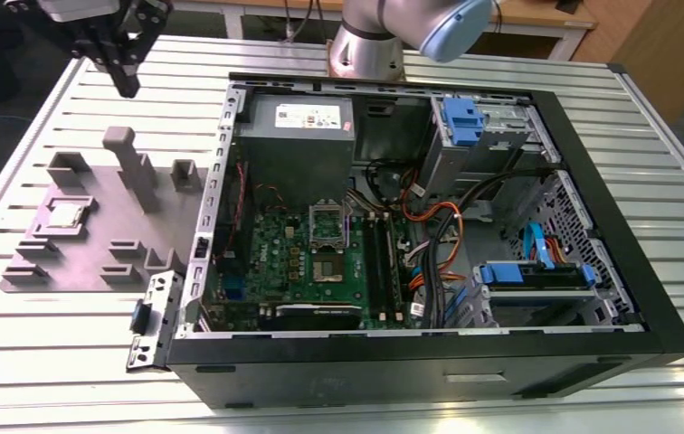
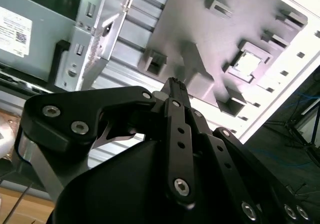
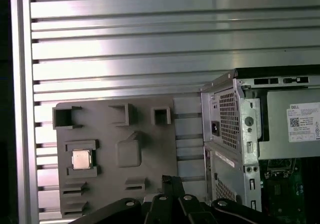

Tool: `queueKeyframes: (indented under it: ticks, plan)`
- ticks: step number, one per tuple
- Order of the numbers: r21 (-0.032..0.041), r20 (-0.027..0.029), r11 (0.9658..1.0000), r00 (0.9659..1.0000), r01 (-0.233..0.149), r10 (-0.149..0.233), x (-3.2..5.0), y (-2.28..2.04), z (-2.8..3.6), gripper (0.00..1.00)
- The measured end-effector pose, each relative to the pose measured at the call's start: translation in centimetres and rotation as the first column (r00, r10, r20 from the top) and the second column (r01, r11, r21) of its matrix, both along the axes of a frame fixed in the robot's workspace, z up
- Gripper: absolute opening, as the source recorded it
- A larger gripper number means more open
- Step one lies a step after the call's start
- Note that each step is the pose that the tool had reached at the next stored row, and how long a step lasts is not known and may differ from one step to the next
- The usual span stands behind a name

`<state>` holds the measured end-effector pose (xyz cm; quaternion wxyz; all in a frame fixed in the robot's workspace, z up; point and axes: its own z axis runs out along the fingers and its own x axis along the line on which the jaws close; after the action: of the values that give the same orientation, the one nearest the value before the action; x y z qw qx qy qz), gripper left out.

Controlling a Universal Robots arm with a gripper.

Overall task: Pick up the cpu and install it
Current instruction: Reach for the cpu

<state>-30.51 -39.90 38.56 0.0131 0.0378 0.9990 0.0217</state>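
the cpu [image 1: 67, 213] lies flat in a recess of the grey holder [image 1: 89, 276] (kept square for grasping); the tool [image 1: 128, 83] hangs well apart above the surface [image 1: 41, 380], fingers together, empty.

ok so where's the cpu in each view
Exterior view: small silver-grey square cpu seated in the grey plastic fixture plate, on the exterior view's left.
First wrist view: cpu seated in that plate.
Second wrist view: cpu, same plate.
Shared landmark: the plate.

Both wrist views above grey tray [image 3: 107, 134]
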Motion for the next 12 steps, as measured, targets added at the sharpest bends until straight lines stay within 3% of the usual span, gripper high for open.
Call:
queueKeyframes:
  ticks: [7, 12]
  plan:
    - [0.0, -0.0021, 1.0, 1.0, 0.0, 0.0, -3.1, -0.04, -0.35, 0.11]
    - [0.0, -0.0029, 1.0, 1.0, 0.0, 0.0, -4.25, -0.06, -0.69, 0.11]
